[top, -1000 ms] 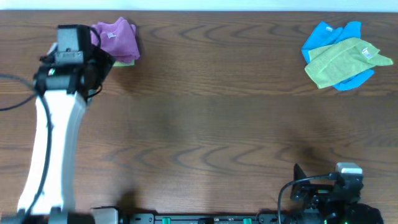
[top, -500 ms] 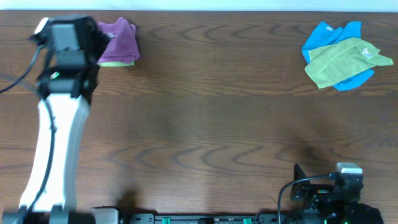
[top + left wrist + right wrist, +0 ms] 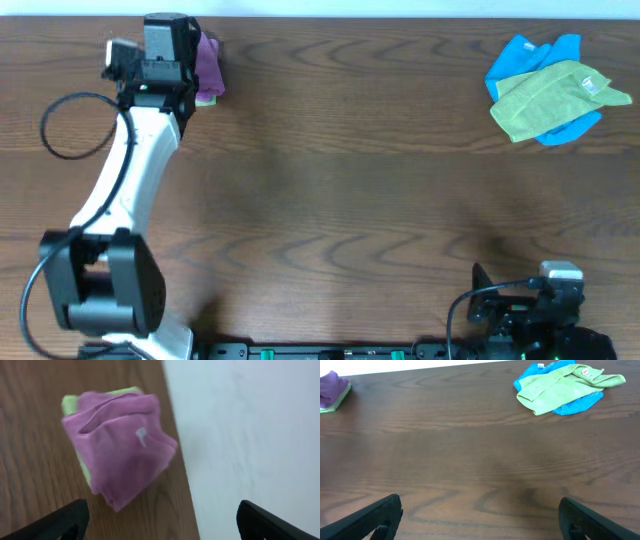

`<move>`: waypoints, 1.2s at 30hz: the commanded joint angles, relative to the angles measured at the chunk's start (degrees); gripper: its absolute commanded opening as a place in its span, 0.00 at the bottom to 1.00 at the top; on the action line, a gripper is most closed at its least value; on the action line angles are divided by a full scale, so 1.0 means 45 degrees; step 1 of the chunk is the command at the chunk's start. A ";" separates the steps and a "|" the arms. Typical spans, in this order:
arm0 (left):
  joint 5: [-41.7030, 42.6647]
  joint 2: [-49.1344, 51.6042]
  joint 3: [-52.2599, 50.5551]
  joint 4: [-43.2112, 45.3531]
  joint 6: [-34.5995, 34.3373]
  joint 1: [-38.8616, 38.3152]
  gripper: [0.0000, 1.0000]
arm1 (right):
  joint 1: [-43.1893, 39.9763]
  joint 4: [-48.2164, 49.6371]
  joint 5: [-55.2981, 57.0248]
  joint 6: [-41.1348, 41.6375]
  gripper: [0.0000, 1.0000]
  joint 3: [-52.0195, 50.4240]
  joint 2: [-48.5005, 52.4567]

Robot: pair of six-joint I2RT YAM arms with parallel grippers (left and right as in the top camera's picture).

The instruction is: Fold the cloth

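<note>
Purple cloth [image 3: 120,445]: bunched, just ahead of your left claw [image 3: 161,519], jaws apart; right claw [image 3: 480,516] well off, jaws likewise apart.

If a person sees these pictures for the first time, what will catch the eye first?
The purple cloth stands out, bunched on a lime cloth at the far left corner of the table, with the left pincer open and pointed at it. At the far right, a green cloth lies on a bright blue cloth.
</note>
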 commanded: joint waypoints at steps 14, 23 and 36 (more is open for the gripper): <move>0.1656 0.0413 0.1749 -0.3215 0.0826 0.1054 0.95 | -0.0112 -0.0010 0.0136 -0.0141 0.99 -0.0024 -0.0039; 0.1608 0.0646 0.1647 -0.1535 0.6266 0.1069 0.95 | -0.0112 -0.0010 0.0141 -0.0141 0.99 -0.0024 -0.0039; 0.3993 0.1481 0.1651 -0.0151 0.8626 0.1627 0.95 | -0.0112 -0.0010 0.0136 -0.0141 0.99 -0.0024 -0.0039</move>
